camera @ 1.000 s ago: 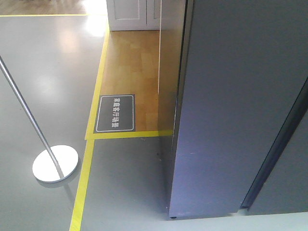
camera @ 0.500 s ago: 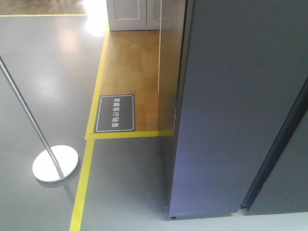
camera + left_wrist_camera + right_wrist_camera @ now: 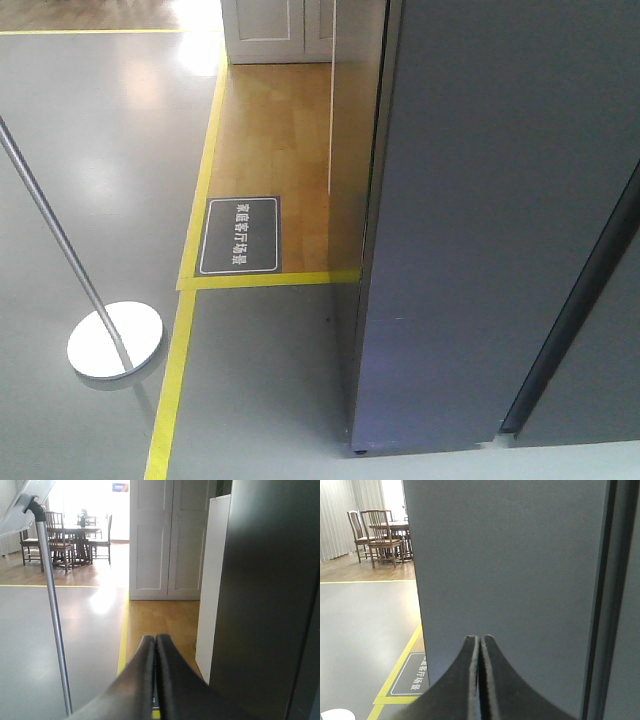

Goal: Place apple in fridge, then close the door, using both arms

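1. In the front-facing view the fridge [image 3: 500,220] fills the right half of the frame as a tall dark grey slab. Its top and right side are cut off by the frame edges, and its bottom edge meets the grey floor [image 3: 90,150].
2. A dark seam runs diagonally at the lower right of that view, between the door [image 3: 470,250] and a second grey panel [image 3: 600,390]. The door appears shut; the interior is hidden.
3. The apple is visible in none of the views, so its place cannot be told.
4. The left hand [image 3: 155,642] sits at the bottom centre of the left wrist view with its two black fingers pressed together and nothing between them. It points along the fridge's left side, towards white cabinet doors [image 3: 165,535].
5. The right hand [image 3: 481,641] sits at the bottom centre of the right wrist view, its fingers likewise closed on nothing, and it faces the flat grey door. Whether the tips touch the door cannot be told.
6. At the left of the front-facing view a metal pole [image 3: 50,230] leans up from a round white base [image 3: 115,340]; its top is cut off.
7. Yellow floor tape [image 3: 185,330] frames a wooden floor patch with a dark floor sign [image 3: 238,235], its small white characters hard to read.
8. Dining chairs [image 3: 55,535] sit far back at upper left, partly washed out by glare.
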### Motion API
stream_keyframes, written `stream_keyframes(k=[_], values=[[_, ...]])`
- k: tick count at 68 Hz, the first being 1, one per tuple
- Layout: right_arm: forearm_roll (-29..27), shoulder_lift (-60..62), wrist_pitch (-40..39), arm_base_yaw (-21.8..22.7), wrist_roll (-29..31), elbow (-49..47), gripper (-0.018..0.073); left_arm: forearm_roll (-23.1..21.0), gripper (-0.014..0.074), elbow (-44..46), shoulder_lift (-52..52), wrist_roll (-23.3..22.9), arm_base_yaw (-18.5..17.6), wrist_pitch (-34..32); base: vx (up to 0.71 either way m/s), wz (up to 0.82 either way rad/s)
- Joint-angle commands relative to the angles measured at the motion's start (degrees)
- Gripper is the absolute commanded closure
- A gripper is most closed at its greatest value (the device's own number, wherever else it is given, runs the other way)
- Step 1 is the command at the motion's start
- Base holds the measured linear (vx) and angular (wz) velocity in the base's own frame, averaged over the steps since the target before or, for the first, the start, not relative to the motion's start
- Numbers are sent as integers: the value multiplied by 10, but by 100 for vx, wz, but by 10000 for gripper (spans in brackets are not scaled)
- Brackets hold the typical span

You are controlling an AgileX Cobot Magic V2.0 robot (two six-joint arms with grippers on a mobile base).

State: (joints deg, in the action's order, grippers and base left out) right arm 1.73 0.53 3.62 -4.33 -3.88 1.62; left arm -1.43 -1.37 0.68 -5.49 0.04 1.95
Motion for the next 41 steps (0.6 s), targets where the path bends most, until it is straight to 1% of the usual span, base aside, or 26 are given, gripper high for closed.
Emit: stream_keyframes(k=[1, 41], values=[[5, 5, -43, 4, 6, 6, 563, -2, 603, -7, 8, -1, 0, -44, 0, 0], [5, 5, -42, 4, 6, 5, 563, -2, 603, -7, 8, -1, 0, -44, 0, 0]])
